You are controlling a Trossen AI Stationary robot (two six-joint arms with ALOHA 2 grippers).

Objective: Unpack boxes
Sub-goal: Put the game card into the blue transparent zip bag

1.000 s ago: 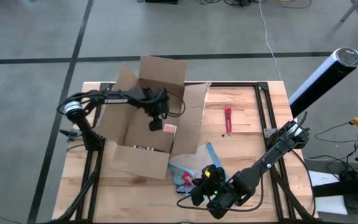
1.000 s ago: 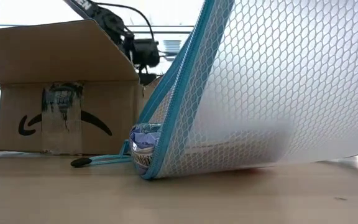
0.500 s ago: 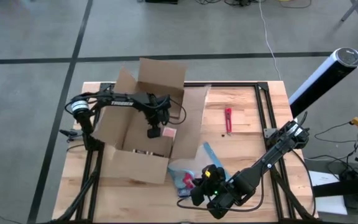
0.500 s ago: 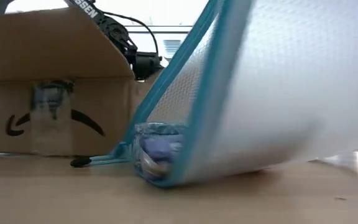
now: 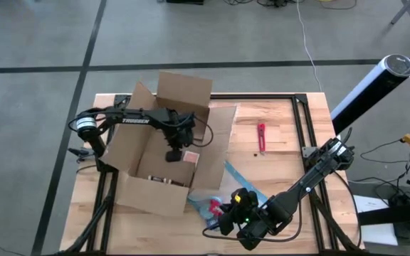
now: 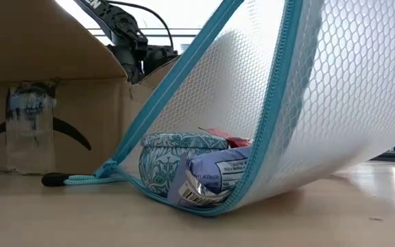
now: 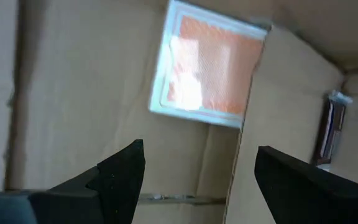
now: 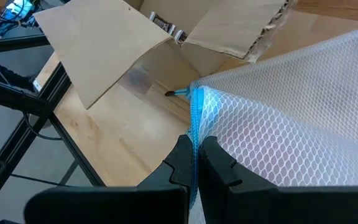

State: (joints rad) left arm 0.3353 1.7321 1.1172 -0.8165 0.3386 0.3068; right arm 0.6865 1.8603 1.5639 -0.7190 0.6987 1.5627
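The open brown box (image 5: 184, 89) stands on the table's left half, flaps up; the low view shows its printed, taped wall (image 6: 46, 116). My left gripper (image 5: 174, 155) hangs open inside it, over an orange packet with a white rim (image 7: 213, 68) that lies on the box floor. Near the front edge, my right gripper (image 5: 226, 211) is shut on a white mesh pouch with a blue zipper edge (image 6: 321, 103). The pouch holds a teal tin (image 6: 177, 161) and a purple packet (image 6: 214, 178). My right gripper pinches the pouch's blue zipper edge (image 8: 196, 124) between its two fingers, coming slanting from the table's near right side. The mesh rises to the fingers, while the pouch's lower end with the tin (image 6: 184, 202) rests on the table.
A small red tool (image 5: 260, 137) lies on the table right of the box. A black cylinder with white sides stands at the table's right edge. Black frame rails (image 5: 301, 121) run across the tabletop. A dark packet (image 7: 328, 130) lies in the box.
The box has slid toward the table's near edge and turned a little, its near corner now closer to the front. My left gripper has gone the same way inside it. The pouch's mouth has spread open toward the low camera, so its contents now show.
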